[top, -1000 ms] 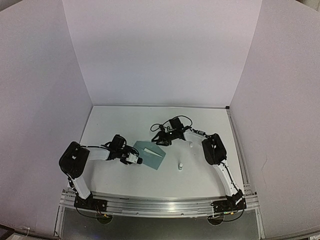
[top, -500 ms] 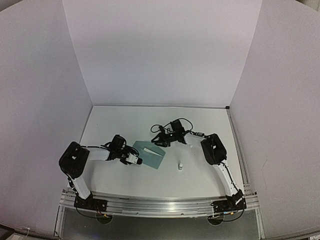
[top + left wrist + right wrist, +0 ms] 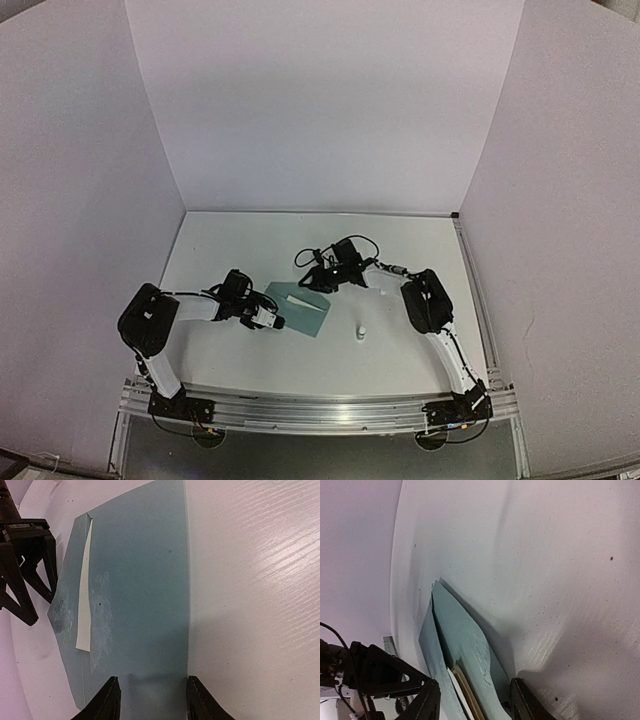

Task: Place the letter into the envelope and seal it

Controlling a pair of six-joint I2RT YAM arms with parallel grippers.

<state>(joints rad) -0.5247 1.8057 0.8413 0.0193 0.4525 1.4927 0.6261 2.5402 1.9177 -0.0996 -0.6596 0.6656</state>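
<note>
1. While the envelope lies flat on the white bench, roughly midway between the two arms, a claw sits at each of its ends.
2. The left claw is at the end nearer the left arm. Its two black fingers stand apart, with the envelope's paper filling the gap between them. A small crease shows in the paper just ahead of that gap. Whether the tips press on the paper I cannot tell.
3. The right claw is at the opposite, farther end, low over the bench. Its fingers are also apart and grip nothing, and the envelope's end lies in the gap between them.
4. The letter is inside the envelope. In the right wrist view only a narrow white strip and a tan one show, between the teal layers. Those layers are parted there, and the upper one lifts slightly and casts a shadow on the bench.
5. A pale cream strip runs along the envelope's upper face near the far end. I cannot tell whether it is paper peeking out or part of the flap.
6. A small white bottle stands upright on the bench to the right of the envelope, apart from it.
</note>
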